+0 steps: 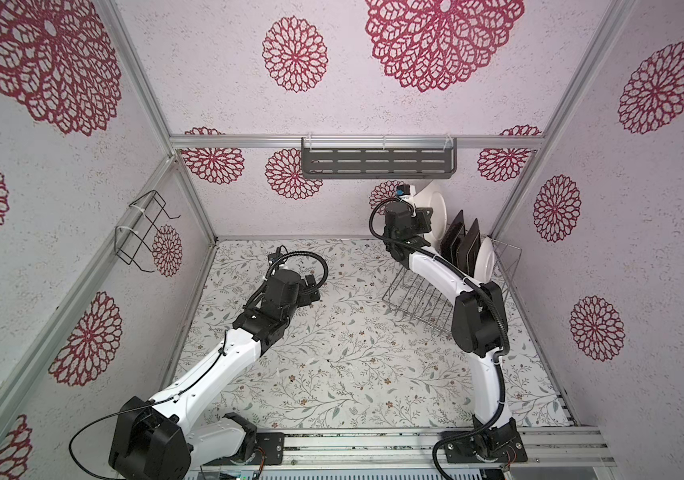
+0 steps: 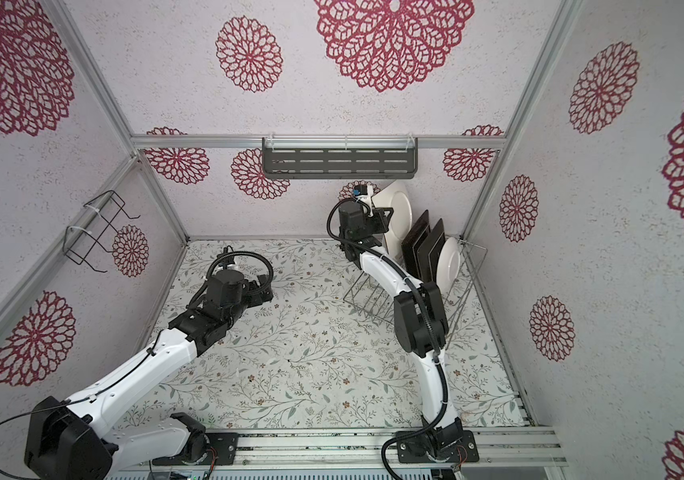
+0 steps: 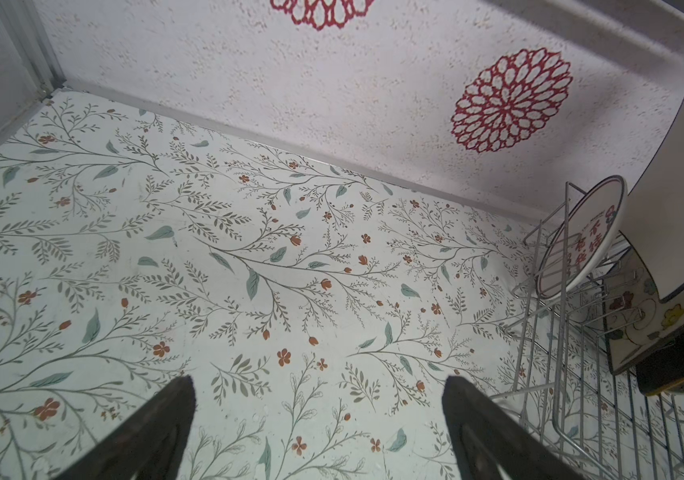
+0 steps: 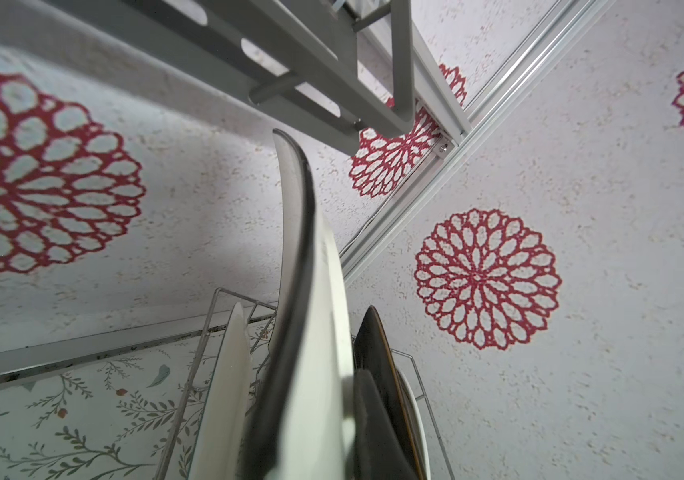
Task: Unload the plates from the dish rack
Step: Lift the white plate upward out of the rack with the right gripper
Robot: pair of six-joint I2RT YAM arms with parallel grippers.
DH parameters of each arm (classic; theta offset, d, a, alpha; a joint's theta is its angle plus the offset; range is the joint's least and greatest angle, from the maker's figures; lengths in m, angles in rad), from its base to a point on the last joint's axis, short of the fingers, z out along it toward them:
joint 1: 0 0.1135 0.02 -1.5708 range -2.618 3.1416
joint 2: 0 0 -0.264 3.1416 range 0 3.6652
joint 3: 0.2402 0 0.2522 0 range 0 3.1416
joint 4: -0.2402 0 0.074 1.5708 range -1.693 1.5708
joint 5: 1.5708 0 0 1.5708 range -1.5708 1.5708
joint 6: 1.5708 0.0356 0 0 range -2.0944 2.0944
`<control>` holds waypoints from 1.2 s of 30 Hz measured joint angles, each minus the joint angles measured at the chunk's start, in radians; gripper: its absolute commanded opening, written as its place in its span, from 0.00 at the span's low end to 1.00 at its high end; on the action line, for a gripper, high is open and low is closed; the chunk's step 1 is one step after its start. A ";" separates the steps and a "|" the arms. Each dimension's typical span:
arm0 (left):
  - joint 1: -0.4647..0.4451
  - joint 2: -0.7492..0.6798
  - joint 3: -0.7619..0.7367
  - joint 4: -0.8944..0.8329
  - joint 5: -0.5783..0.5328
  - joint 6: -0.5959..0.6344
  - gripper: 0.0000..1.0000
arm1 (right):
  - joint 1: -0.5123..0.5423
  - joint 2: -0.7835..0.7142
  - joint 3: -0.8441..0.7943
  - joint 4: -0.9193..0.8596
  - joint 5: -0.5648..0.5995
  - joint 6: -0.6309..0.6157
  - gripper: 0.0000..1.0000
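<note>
The table (image 1: 332, 365) has a leafy cover and the walls (image 1: 228, 104) show big red flowers. The dish rack (image 1: 413, 297) sits far right. The right gripper (image 1: 422, 217) pinches the square white plate (image 2: 398, 208) and holds it up over the rack. Two dark-backed plates (image 1: 463, 243), a round white plate (image 1: 485, 257) and the red-lettered plate (image 3: 573, 245) stand in it. The left gripper (image 3: 319, 380) hangs over the table, fingers spread, holding nothing.
</note>
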 measured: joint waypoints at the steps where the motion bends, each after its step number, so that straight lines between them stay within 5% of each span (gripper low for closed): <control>1: 0.000 -0.002 0.000 -0.002 0.000 0.000 0.97 | 0.002 0.000 0.001 0.006 0.001 -0.008 0.00; 17: -0.002 -0.063 0.000 -0.030 -0.014 0.000 0.97 | 0.045 0.000 0.002 0.151 0.031 -0.163 0.00; 36: -0.011 -0.122 -0.019 -0.048 -0.030 -0.012 0.97 | 0.083 -0.121 -0.093 0.250 0.080 -0.200 0.00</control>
